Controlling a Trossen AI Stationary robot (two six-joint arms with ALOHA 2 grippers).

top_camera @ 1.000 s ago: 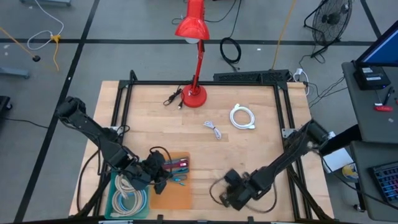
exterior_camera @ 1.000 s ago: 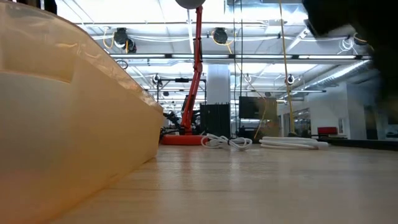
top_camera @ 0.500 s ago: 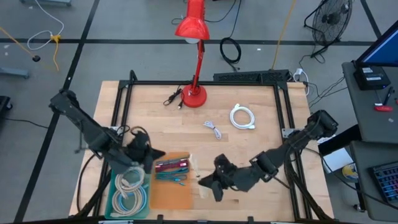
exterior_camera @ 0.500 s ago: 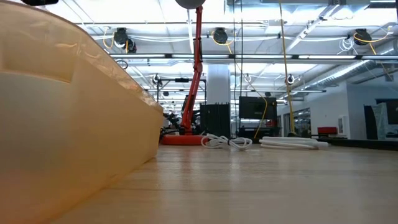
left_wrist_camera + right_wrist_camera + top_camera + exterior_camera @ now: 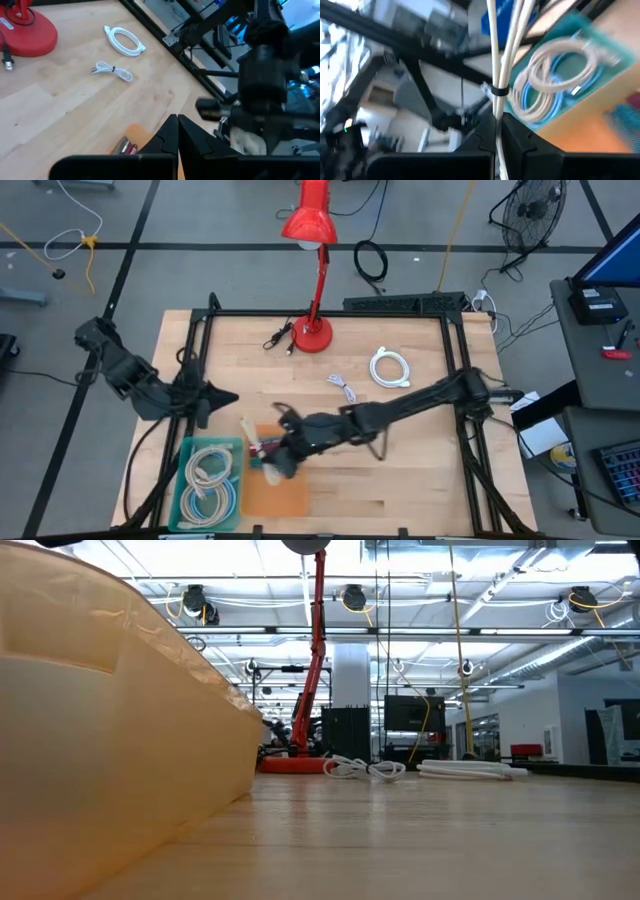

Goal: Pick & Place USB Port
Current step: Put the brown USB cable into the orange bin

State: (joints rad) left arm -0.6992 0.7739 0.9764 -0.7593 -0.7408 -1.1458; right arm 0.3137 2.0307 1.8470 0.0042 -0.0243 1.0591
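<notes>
1. Cable [image 5: 501,60]: only the right wrist view shows it plainly, a white bundle with a dark tie clenched between the right gripper's [image 5: 497,131] fingers, above the teal tray [image 5: 600,35] of coiled cords.
2. From above, the right gripper [image 5: 275,460] sits over the orange tray [image 5: 280,498], just beside the teal tray [image 5: 182,480]; the cable is a small pale blur there.
3. The left gripper [image 5: 222,394] hangs near the table's [image 5: 400,480] left rail, well apart from the teal tray. Its wrist view shows the fingers [image 5: 167,137] pressed together, holding nothing.
4. That view also takes in the lamp base [image 5: 27,32], a white coil [image 5: 125,41] and a small cord [image 5: 114,71].
5. The low view is half blocked by the orange tray's wall [image 5: 110,730]; neither gripper shows there.
6. Red items [image 5: 125,146] in the orange tray are too cut off to name.
</notes>
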